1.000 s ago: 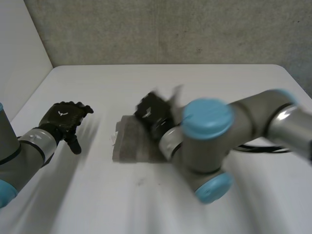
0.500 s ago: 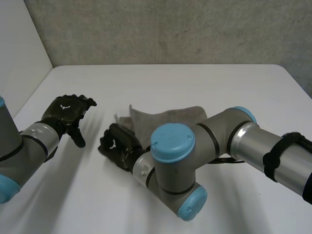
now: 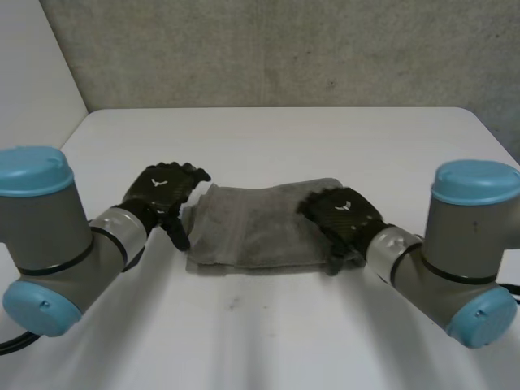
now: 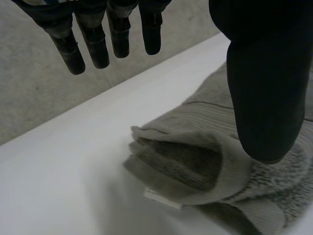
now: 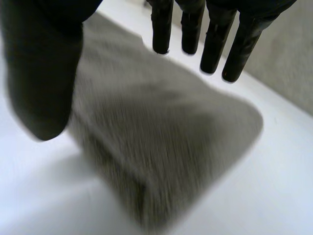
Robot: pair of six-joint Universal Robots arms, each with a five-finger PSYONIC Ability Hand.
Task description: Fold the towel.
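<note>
Towel [image 3: 252, 231] folded, centre frame. Left robot hand [image 3: 162, 191] and right robot hand [image 3: 341, 215] hover spread-fingered at its ends, holding nothing. Square your layers before pressing.

The towel [image 3: 252, 223] lies folded near the middle of the desk [image 3: 268, 134], its long side running left to right. The left robot hand [image 3: 162, 191] is just beside the towel's left end, with its thumb above that end. The right robot hand [image 3: 341, 213] is over the towel's right end. A wall [image 3: 284, 49] stands behind the desk.
</note>
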